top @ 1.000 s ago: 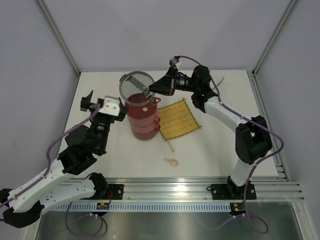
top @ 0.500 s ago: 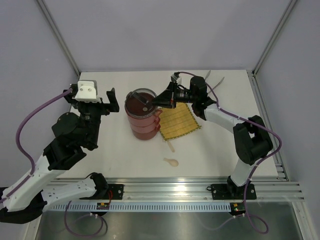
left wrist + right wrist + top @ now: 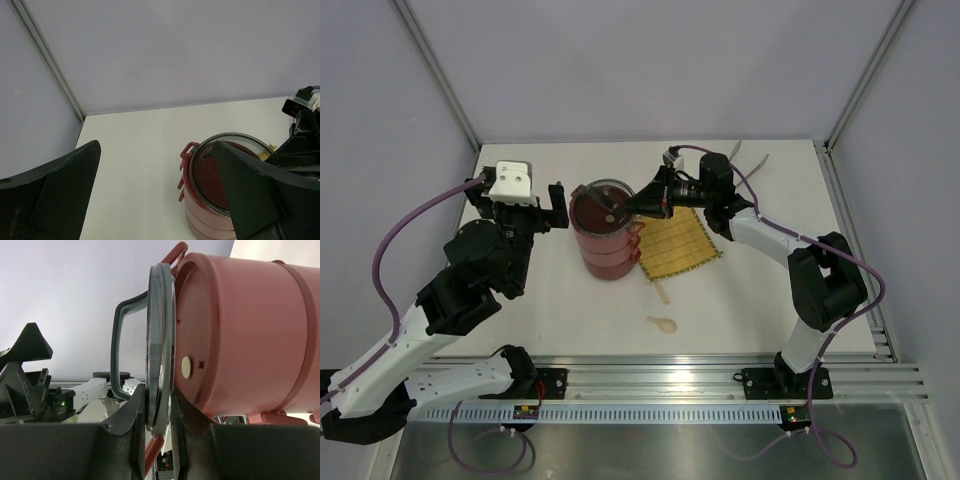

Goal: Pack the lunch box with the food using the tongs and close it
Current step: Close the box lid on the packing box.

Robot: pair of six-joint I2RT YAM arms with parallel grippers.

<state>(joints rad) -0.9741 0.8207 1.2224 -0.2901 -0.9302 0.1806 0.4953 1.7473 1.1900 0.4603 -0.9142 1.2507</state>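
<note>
Spoon: a small cream spoon [image 3: 662, 323] lies alone on the white table [image 3: 750, 300], nearest the arm bases, in the same spot as a second ago.

Mat: a yellow woven mat [image 3: 682, 240] lies flat just beyond the spoon, turned like a diamond. Its left corner is beside the lunch box, and it has not moved.

Lunch box: the lunch box [image 3: 605, 255], a stack of round dark-red tiers, stands upright at mid-table, touching the left edge of the mat. It is where it was before.

Left gripper: the left gripper [image 3: 518, 202] hovers left of the stack with its jaws spread wide and nothing between them. A second ago it was turned another way. It has since turned almost in place, and its right finger is now just beside the top tier.

Lid: the grey see-through lid [image 3: 592, 200] lies flat over the top tier, rim against rim. A second ago it was raised and tilted above the far side of the stack. Whether it is fully seated cannot be told.

Right gripper: the right gripper [image 3: 159, 412] reaches in from the right, its jaws pinched on the lid's rim. It has come down with the lid.

Tongs: the thin silver tongs [image 3: 761, 160] lie at the far edge, partly hidden behind the right arm.
</note>
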